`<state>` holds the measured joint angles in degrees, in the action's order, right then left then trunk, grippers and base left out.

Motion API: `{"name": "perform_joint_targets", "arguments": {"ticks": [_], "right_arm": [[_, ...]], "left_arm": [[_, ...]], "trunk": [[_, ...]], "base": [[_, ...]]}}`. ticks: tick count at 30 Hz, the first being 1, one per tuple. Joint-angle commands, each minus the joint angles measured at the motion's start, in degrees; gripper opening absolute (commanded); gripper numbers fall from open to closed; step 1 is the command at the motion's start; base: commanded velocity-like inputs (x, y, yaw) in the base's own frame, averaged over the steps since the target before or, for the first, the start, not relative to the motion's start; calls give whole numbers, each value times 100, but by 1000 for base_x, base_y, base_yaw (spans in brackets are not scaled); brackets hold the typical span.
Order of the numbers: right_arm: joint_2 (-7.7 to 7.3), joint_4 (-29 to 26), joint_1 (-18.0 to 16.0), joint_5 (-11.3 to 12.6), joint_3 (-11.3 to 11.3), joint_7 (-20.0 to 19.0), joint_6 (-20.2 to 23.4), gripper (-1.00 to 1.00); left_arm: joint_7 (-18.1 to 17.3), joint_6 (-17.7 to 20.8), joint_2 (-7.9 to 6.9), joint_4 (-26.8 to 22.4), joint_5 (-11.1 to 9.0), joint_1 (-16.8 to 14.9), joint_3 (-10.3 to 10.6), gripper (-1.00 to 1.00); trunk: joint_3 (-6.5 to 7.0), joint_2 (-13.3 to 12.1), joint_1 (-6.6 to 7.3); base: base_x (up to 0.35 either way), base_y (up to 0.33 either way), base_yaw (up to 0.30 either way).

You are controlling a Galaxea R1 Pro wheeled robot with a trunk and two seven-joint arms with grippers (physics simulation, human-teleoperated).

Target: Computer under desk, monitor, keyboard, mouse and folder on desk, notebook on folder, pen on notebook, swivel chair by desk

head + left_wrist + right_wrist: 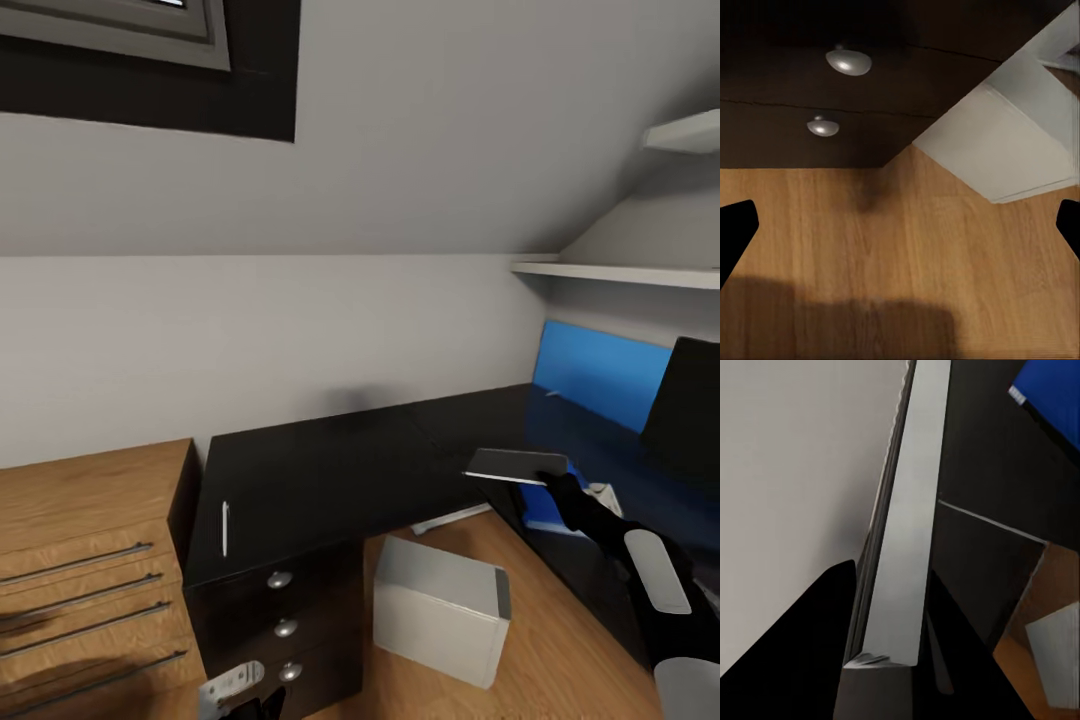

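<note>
The desk [330, 470] corner is looked down on from head height, facing the grey wall. The floor [900, 255] is viewed closely from the left wrist — drawer knobs [847, 61] and computer [440, 605] are shared with the head view. The right wrist's view is aimed along the notebook [904, 525] — close over the desk.
</note>
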<state>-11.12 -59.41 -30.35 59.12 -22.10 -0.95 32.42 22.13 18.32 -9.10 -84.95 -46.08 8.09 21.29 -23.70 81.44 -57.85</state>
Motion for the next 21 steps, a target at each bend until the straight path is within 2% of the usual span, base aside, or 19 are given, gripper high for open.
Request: {"name": "perform_joint_targets", "arguments": {"ticks": [1, 9, 12, 21], "right_arm": [[2, 4, -6, 18, -13, -10, 0, -100], [4, 23, -6, 13, -13, -15, -166, -100], [8, 26, -6, -2, -4, -23, -179, -100], [44, 165, -6, -5, 7, -28, -191, -100]], "left_arm": [[46, 5, -4, -13, -50, 0, 7, 100], [46, 5, -4, -12, -44, 0, 14, 100], [46, 5, -4, -5, -55, 0, 16, 100], [38, 5, 2, 68, -56, 0, 48, 100]], "trunk": [[-5, 4, 0], [-5, 4, 0], [-5, 4, 0], [-5, 4, 0]], "base": [[0, 0, -297], [0, -2, -297], [0, -131, -270], [0, -231, -66]]}}
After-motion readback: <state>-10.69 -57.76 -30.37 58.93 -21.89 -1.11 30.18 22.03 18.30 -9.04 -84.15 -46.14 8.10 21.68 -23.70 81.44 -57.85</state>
